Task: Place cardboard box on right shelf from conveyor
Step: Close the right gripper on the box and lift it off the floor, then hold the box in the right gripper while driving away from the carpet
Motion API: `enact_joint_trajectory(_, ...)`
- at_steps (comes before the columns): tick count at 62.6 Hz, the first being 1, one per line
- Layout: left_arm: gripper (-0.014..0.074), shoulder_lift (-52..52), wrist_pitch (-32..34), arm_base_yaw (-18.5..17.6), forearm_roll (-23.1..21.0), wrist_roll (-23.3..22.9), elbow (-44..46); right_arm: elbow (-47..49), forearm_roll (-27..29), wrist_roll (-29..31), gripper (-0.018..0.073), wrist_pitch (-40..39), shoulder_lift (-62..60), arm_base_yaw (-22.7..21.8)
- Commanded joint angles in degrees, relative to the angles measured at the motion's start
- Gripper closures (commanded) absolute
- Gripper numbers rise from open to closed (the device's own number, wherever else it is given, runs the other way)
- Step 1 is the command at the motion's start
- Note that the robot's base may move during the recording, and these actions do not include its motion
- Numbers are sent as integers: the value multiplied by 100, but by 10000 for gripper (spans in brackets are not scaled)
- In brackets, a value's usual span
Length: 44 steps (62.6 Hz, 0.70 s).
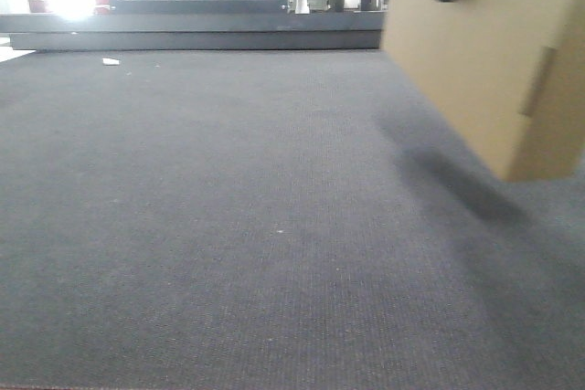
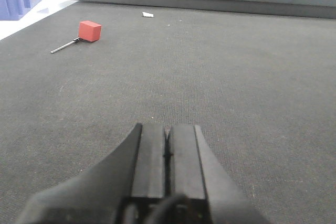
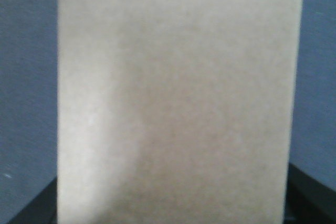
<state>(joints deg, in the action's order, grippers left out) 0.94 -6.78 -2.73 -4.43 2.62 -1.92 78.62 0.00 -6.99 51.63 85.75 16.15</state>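
**Cardboard box [image 1: 484, 61] is hanging over the conveyor [image 1: 228, 207], top edge cropped.**
Right gripper [image 3: 170, 198] is clamping it (fingers barely showing); left gripper [image 2: 167, 135] is hovering, jaws together.

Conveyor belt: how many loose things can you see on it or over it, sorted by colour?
Tan: 1, the cardboard box, up off the conveyor.
Red: 1, a block with a thin rod at its side.
White: 1, a small scrap.
Total: 3.
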Motion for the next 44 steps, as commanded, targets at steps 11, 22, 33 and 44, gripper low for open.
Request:
enact_joint_trajectory(11,713,60,488,6,-34,1,-36,-1570,84,339,370,-1482,-1837,-650)
enact_joint_trajectory(22,712,60,488,6,-34,1,-36,-2600,84,339,370,-1898,-2984,-681)
enact_joint_trajectory(33,713,60,488,6,-34,1,-36,-3402,84,339,370,-2051,-4250,-681)
enact_joint_trajectory(44,713,60,488,6,-34,1,-36,-3771,84,339,370,-1959,-5663,-681)
